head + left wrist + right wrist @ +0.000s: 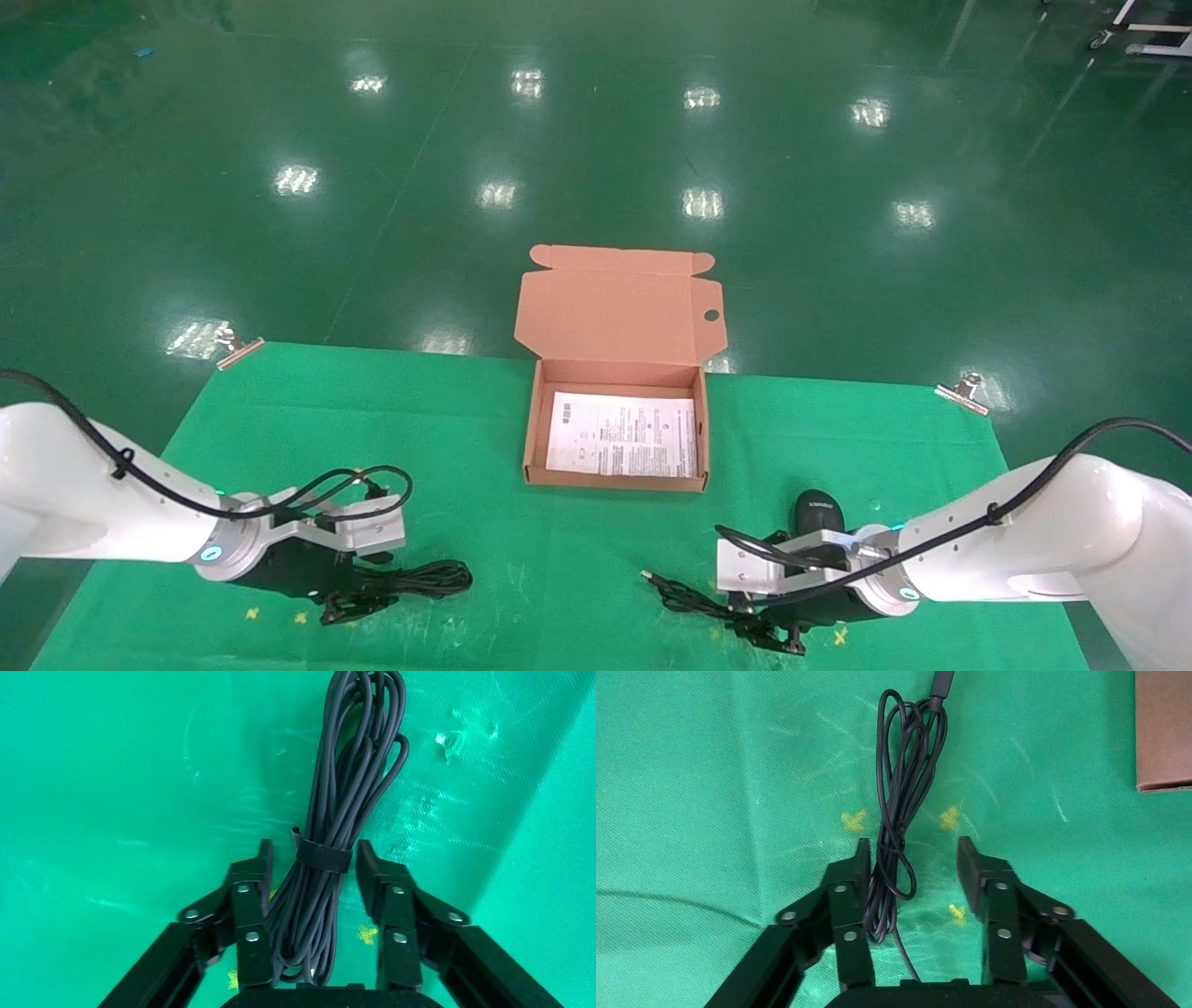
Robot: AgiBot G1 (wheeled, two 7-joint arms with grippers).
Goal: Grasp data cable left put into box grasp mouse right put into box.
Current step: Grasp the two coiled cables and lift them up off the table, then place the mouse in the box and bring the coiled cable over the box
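Two grippers sit low over a green table cover (521, 438) with nothing yet packed: the box (533, 438) stands open near the table's far edge, its flap lid upright, holding only a white printed sheet (621, 434). On the robot's left, the left gripper (313, 871) has its jaws spread apart on either side of the data cable (351, 776), a long narrow bundle of thin black loops cinched by a dark strap (322, 855); the fingers (254, 881) flank the strap without visibly pressing it. The bundle looks light and limp, so the banded waist appears the safest hold, since loose loops elsewhere could slip or sag. On the right, the right gripper (911, 867) is likewise spread wide, but what lies between its fingers is the mouse's thin coiled cord (898, 811), with one finger close against it. The mouse (818, 511) itself rests beside that arm, between the wrist and the box. Its smooth, rounded shell looks hard and somewhat slippery; a grip across its flanks seems more secure than lifting by the cord.
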